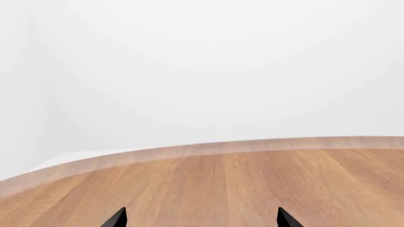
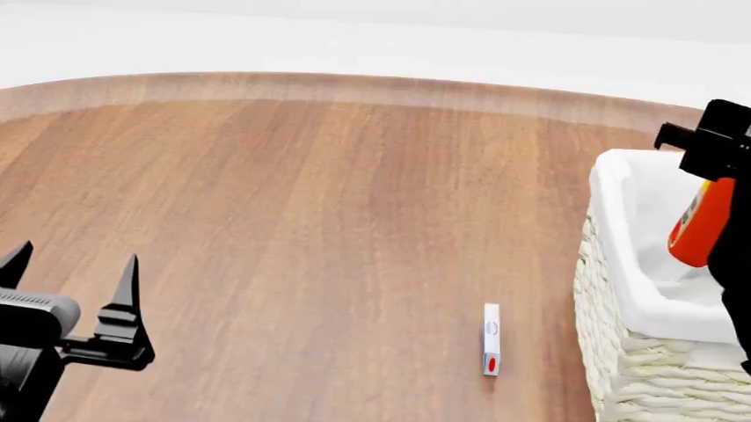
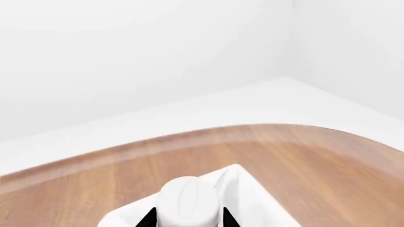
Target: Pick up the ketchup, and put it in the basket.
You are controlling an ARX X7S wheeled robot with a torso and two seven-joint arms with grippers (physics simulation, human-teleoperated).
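the right gripper is closed on the ketchup near its top, and the orange-red bottle hangs down from it over the basket, above the white liner at the far right of the head view. the lower end of the bottle is in front of the liner, inside the line of the rim; i cannot tell if it touches the cloth. in the right wrist view the white cap stands between the two dark fingers, with a corner of the liner just behind it and the wooden table further away.

the basket stands on the table at the right edge of the head view, only its left part is visible, with the woven wall under the folded cloth.

a small white box with a red spot lies on the table, near the basket on its left side but not touching it.

the left gripper is low at the left of the head view, its fingers are spread apart and hold nothing. in the left wrist view only the two dark fingertips show over the bare wood.
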